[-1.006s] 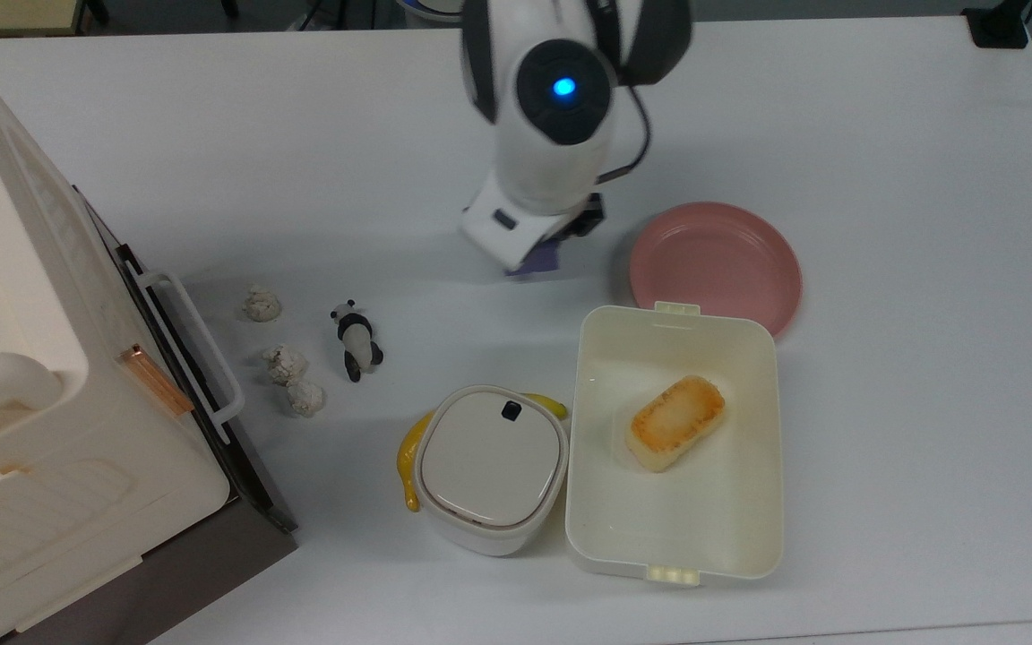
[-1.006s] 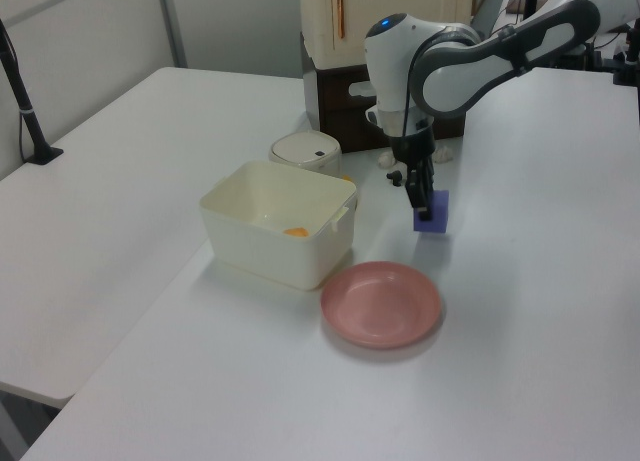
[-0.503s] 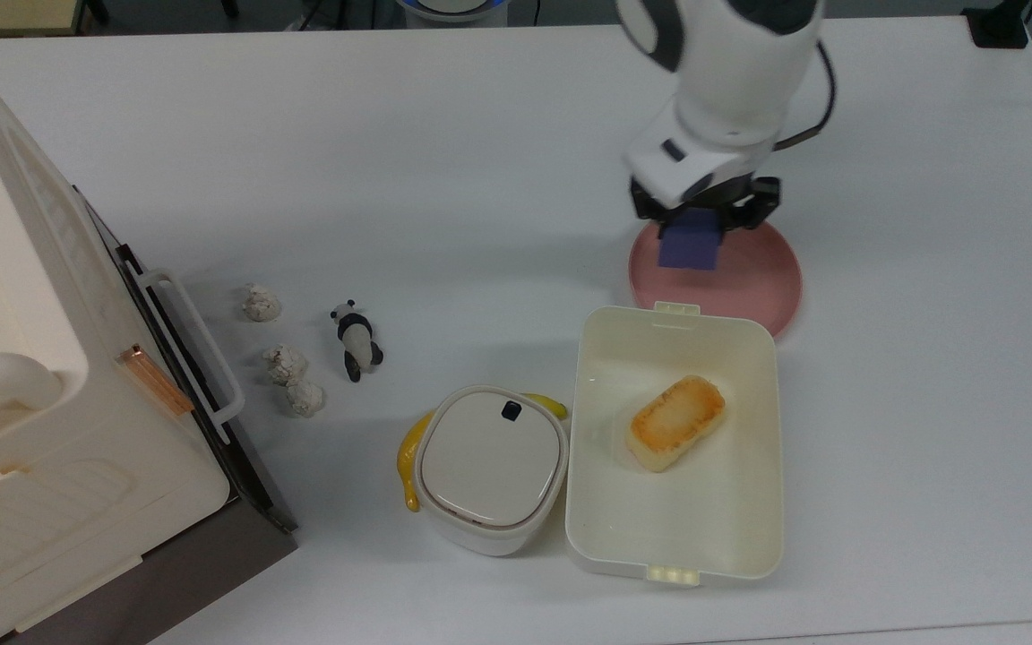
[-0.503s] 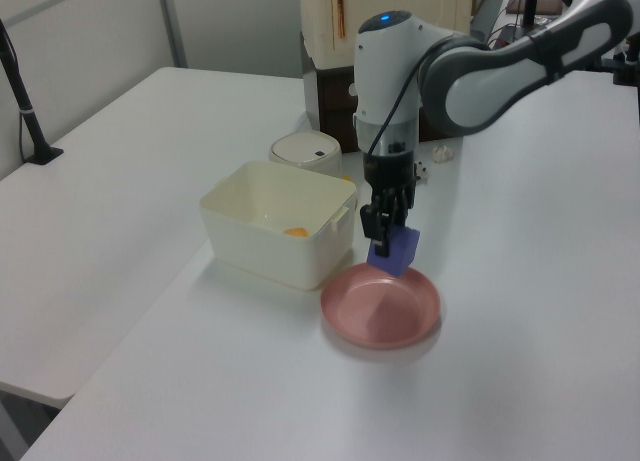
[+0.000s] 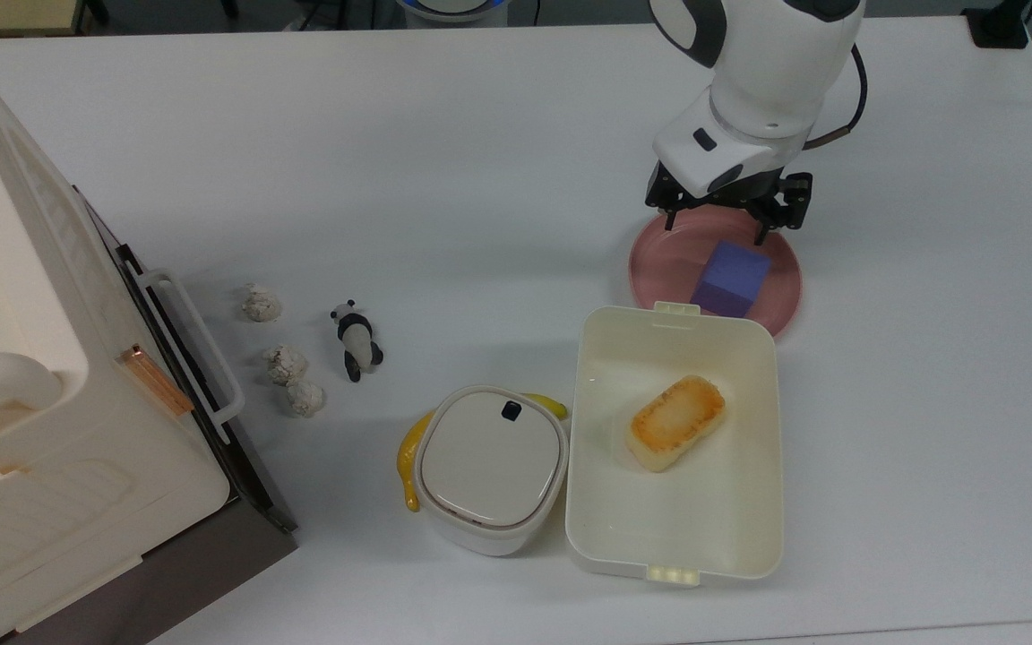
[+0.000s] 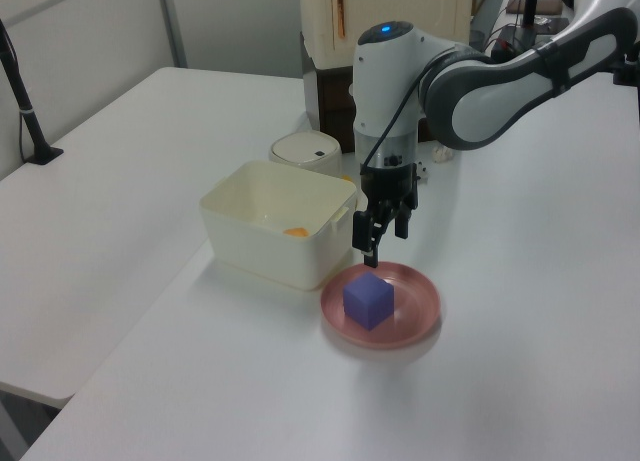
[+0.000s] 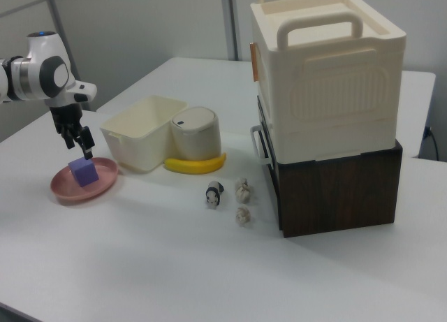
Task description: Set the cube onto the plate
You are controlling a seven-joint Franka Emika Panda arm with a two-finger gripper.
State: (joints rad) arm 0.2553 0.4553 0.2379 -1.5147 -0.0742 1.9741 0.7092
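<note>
The blue-purple cube rests on the round pink plate, free of the gripper. Above the plate's far edge in the top view, my gripper hangs open and empty, its fingers spread and raised clear of the cube.
A cream rectangular container holding a toasted bread piece adjoins the plate. Beside it stand a lidded white pot and a banana. A panda figure, three pale lumps and a large cream box lie at the top view's left.
The gripper carried the cube rightward in the top view over the plate, let it go, and rose open. The cube now lies on the plate.
</note>
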